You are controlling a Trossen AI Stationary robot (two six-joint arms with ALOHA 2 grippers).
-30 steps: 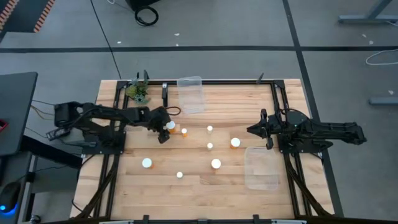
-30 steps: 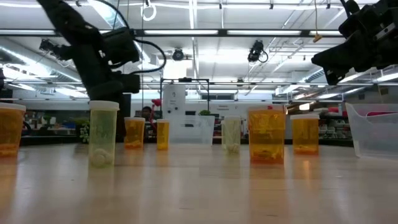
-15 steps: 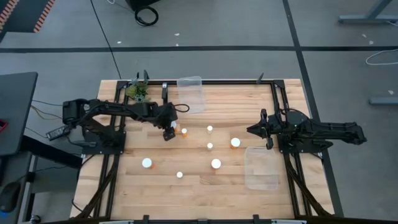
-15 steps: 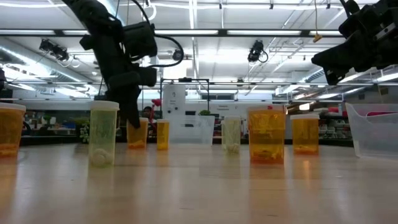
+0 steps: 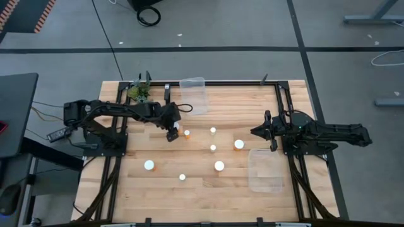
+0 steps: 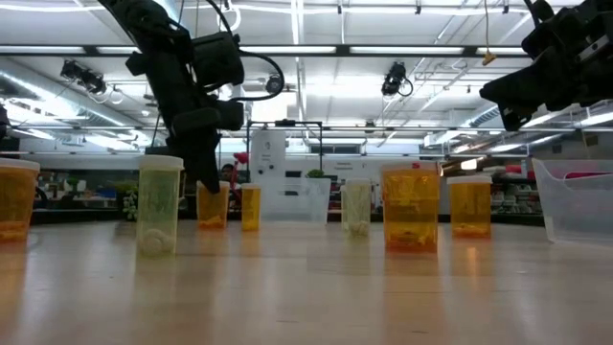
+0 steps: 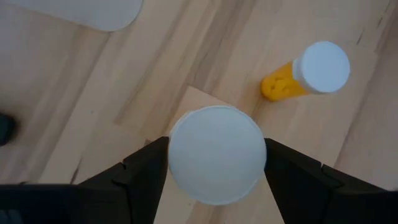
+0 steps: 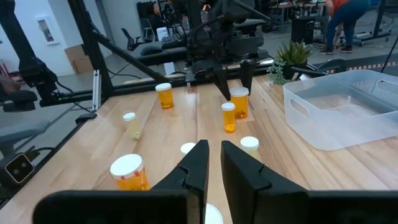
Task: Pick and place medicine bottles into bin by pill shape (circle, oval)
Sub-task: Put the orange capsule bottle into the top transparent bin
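My left jaws (image 7: 214, 180) are standing wide on either side of a white-capped medicine bottle (image 7: 216, 154), which is resting on the table (image 5: 202, 186) near the clear bin (image 5: 194, 96), just beside a narrower bottle (image 7: 308, 71). My right jaws (image 8: 213, 163) are waiting closed, empty.

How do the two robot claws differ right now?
The left gripper is at work: its fingers stand apart on either side of a white-capped medicine bottle, low over the table. The right gripper waits at the table's right side, shut, holding nothing, away from any bottle. Both are dark, two-fingered, but the left points mostly down and the right toward the table's middle.
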